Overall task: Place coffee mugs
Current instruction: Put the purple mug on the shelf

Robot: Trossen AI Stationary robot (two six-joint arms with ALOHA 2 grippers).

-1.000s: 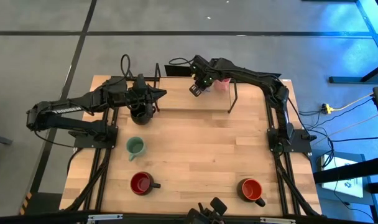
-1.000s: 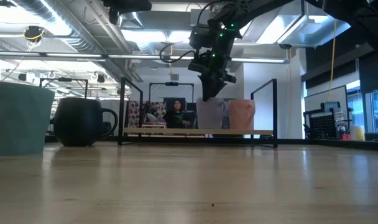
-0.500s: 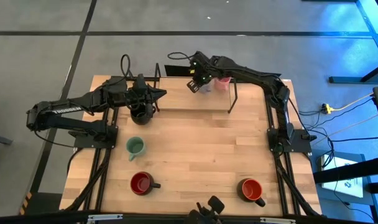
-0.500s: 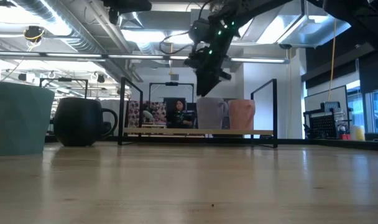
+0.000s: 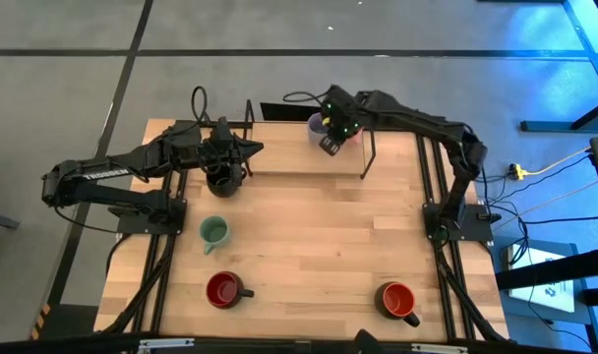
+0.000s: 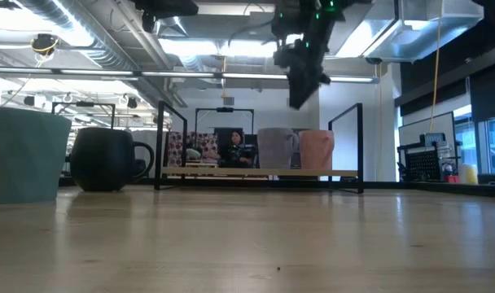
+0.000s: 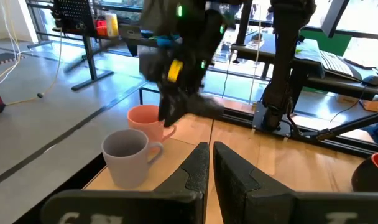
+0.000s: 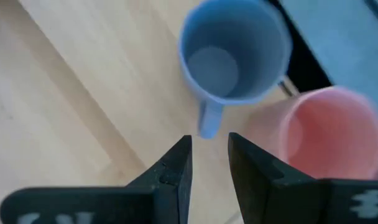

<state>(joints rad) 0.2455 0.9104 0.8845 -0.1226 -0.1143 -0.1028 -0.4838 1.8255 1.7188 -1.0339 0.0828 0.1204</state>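
The lavender mug [image 8: 232,59] and the pink mug [image 8: 329,134] stand side by side, upright on their bases, on a low wooden shelf [image 6: 231,172] at the table's far edge. My right gripper [image 8: 209,155] hangs above them, open, pointing steeply down, with nothing between its fingers; the low view shows my right gripper [image 6: 299,96] well clear of the mugs. My left gripper [image 7: 211,162] is shut and held level above the black mug [image 5: 223,180], which stands on the table. A pale green mug [image 5: 213,233] and two red mugs [image 5: 223,289] [image 5: 397,298] stand nearer the front.
A black metal frame [image 5: 368,147] stands around the shelf at the far edge, with uprights [image 6: 360,146] beside the pink mug. Bare wood lies in the table's middle [image 5: 319,226]. A person shows in the room beyond the table [image 6: 229,150].
My right gripper has risen from just above the lavender mug and gone toward the table's right edge, its fingers apart as before. The lavender mug stays upright beside the pink one.
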